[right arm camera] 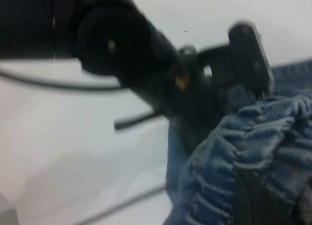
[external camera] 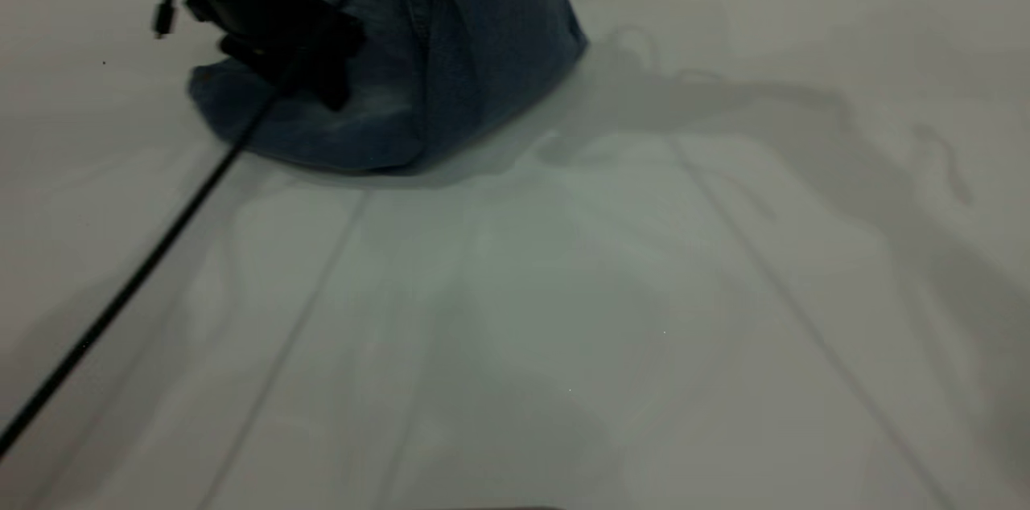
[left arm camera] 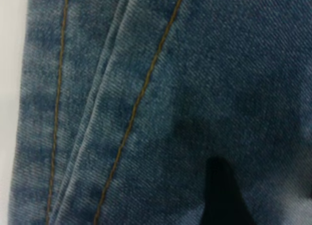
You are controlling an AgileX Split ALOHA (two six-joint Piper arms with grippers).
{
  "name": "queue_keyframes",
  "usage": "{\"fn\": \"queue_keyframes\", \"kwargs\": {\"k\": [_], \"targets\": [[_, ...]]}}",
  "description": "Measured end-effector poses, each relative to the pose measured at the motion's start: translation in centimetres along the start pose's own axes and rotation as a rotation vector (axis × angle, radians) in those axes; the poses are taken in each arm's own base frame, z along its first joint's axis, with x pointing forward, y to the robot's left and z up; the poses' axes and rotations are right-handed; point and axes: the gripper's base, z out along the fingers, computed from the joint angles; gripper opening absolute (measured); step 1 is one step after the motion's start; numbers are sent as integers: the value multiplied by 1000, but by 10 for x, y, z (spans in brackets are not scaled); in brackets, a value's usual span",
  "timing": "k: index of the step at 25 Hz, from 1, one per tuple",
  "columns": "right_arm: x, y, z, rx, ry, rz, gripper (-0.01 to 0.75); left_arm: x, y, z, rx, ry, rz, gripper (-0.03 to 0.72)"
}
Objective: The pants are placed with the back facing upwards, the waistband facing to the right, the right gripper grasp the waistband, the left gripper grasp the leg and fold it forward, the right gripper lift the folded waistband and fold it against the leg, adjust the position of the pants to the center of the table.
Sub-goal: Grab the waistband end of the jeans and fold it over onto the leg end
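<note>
Resting at the far left of the table [external camera: 563, 293], the pants [external camera: 475, 51] rise at one end, their waistband [right arm camera: 253, 142] gripped by the right gripper [right arm camera: 253, 195]; the left gripper [external camera: 322, 84] presses on the flat denim, jaw state impossible to tell

The left gripper [external camera: 326, 80] pointed down with its fingertips low; the right gripper's finger [right arm camera: 256, 200] was clamped shut.
</note>
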Motion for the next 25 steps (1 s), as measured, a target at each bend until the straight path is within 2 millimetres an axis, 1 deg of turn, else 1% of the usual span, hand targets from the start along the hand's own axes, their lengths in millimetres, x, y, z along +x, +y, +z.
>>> {"fn": "queue_keyframes", "kwargs": {"k": [2,4,6,8,9,11,15,18,21,25], "targets": [[0,0,0,6,-3,4,55,-4,-15,1,10,-7,28,380],[-1,-2,0,23,-9,19,55,-7,-23,1,19,-9,42,380],[-1,-5,1,47,-16,46,55,-11,-23,-1,27,6,42,380],[2,-11,5,68,-18,75,55,-17,-17,-6,22,27,50,380],[4,-13,8,74,-17,85,55,-19,-13,-9,16,40,50,380],[10,-19,15,82,-6,108,55,-28,2,-21,-19,50,42,380],[25,-27,34,92,19,138,55,-46,41,-55,-140,62,-1,380],[33,-28,49,89,34,153,55,-53,70,-81,-241,70,-62,380],[39,-21,66,73,31,148,55,-61,82,-102,-293,52,-107,380],[47,-10,94,39,-7,173,62,-71,84,-120,-306,10,-123,380]]}}
